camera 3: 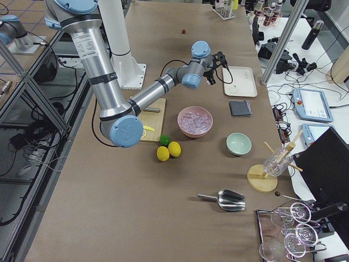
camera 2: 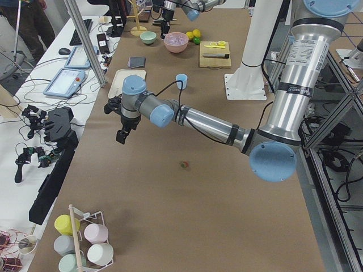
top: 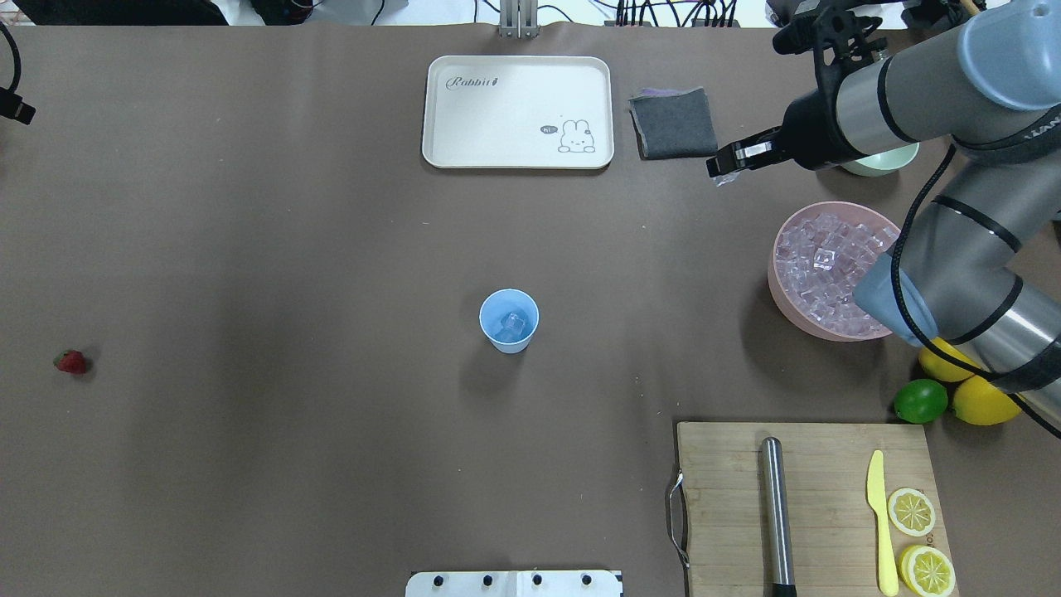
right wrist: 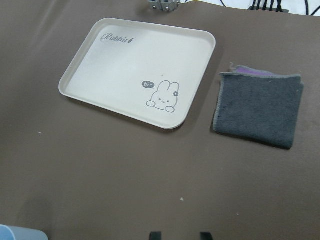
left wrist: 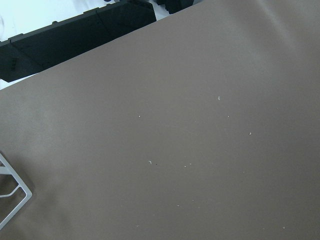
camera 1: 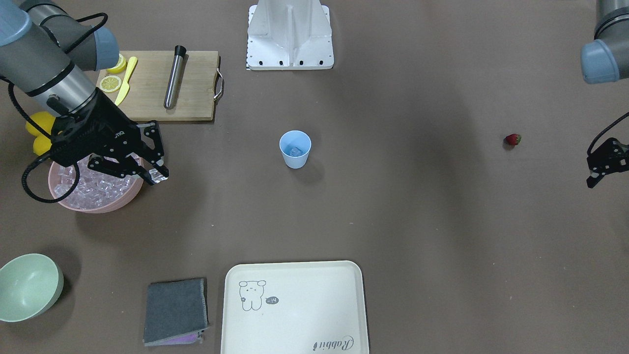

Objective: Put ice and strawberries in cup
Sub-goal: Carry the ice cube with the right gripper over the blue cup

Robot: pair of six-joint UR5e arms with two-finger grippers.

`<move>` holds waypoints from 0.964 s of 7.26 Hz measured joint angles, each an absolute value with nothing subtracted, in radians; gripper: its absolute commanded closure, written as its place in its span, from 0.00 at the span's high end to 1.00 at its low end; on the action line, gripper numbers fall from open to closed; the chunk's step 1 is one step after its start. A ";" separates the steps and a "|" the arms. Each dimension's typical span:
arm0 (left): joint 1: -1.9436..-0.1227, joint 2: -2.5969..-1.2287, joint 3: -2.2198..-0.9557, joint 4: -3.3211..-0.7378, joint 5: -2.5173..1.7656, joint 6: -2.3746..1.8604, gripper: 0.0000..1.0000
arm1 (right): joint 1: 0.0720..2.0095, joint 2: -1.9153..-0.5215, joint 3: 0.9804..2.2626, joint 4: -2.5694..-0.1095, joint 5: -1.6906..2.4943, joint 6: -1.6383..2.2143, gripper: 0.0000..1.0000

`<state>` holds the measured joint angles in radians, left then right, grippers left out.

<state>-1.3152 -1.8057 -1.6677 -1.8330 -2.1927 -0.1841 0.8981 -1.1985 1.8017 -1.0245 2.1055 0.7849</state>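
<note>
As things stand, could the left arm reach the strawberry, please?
Probably yes: the strawberry lies alone on the bare table, and the left tool hangs close by on the same side, with nothing between them.

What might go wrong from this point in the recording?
The right gripper pinches a small glassy ice cube at its fingertips; it may slip out before reaching the cup. The cup is narrow and looks light, so an off-centre release could miss it or knock it over.

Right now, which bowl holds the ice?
The pink bowl: it is full of ice, while the green bowl is empty.
</note>
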 measured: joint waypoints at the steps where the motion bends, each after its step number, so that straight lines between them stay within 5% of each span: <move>1: -1.311 -1.807 -1.668 -1.833 -2.196 -0.184 0.98 | 0.856 -1.175 1.805 -1.023 2.073 0.786 0.00; 7: -1.275 -1.810 -1.666 -1.842 -2.198 -0.185 0.98 | 0.627 -1.059 1.804 -1.022 1.879 0.787 0.00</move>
<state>-1.2752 -1.8098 -1.6661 -1.8415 -2.1982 -0.1851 0.6268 -1.0594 1.8044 -1.0216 1.8790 0.7869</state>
